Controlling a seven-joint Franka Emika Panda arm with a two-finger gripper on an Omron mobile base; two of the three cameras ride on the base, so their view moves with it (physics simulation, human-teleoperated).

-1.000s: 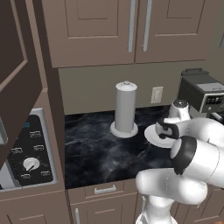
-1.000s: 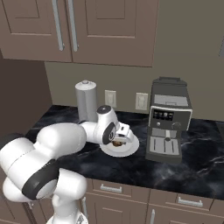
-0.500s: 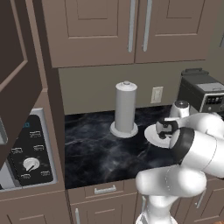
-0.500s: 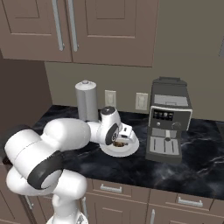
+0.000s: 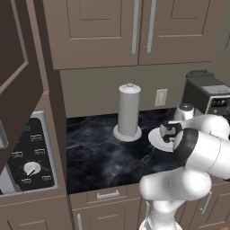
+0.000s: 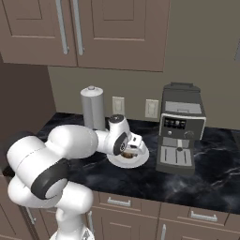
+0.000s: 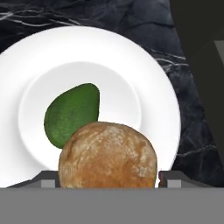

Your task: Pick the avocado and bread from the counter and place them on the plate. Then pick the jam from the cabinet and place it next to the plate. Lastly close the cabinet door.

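— Count it off for me, left to right.

— One open cabinet door (image 5: 18,76) at the far left, then one paper-towel holder (image 5: 128,112), one plate (image 5: 155,137), one coffee machine (image 5: 209,94). All three stand on the counter (image 5: 99,148). On the plate: one avocado (image 7: 72,113) and one bread (image 7: 108,157). The right base view also shows two wall sockets behind the plate.

— What do the two foods look like?

— The avocado is dark green, smooth and egg-shaped, lying in the plate's well with its narrow end pointing up and right in the hand view. The bread is a rounded orange-brown lump with pale floury mottling. It sits just in front of the avocado, hiding its lower edge.

— And the gripper (image 7: 107,180)?

— Low over the plate, one finger tip on each side of the bread. They stand very close to its crust, but I cannot tell whether they pinch it or have let go.

— Any change from a second ago?

— Little. The hand was over the plate then and remains there; the arm has shifted its pose slightly. Holder, machine and door are where they were
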